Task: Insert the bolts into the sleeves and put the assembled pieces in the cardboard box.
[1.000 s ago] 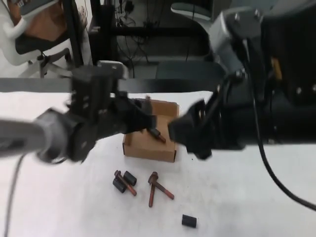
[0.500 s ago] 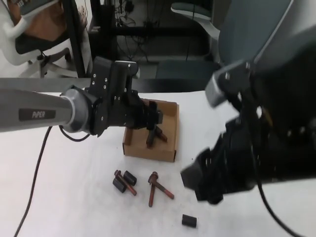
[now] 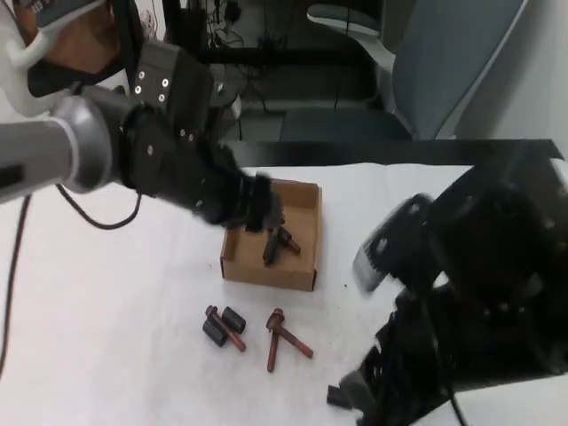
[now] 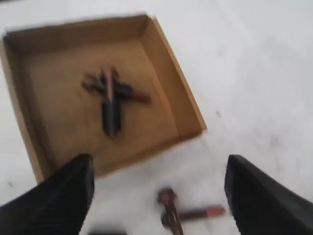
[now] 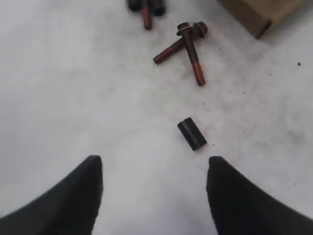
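The cardboard box stands mid-bench with two assembled pieces lying crossed inside it, also seen as assembled pieces in the box. My left gripper hovers open over the box's near edge, empty; in the high view the left gripper is at the box's left rim. My right gripper is open and empty just above a lone black sleeve near the front. Two loose bolts lie crossed; one bolt with two sleeves lies left of them.
The right arm's dark bulk covers the bench's front right and partly hides the lone sleeve. Open white bench lies left of the parts. An office chair stands behind the bench.
A second assembled piece now lies in the box. The left arm has drawn back and up from over the box. The right arm has swung down to the front, over the lone sleeve.
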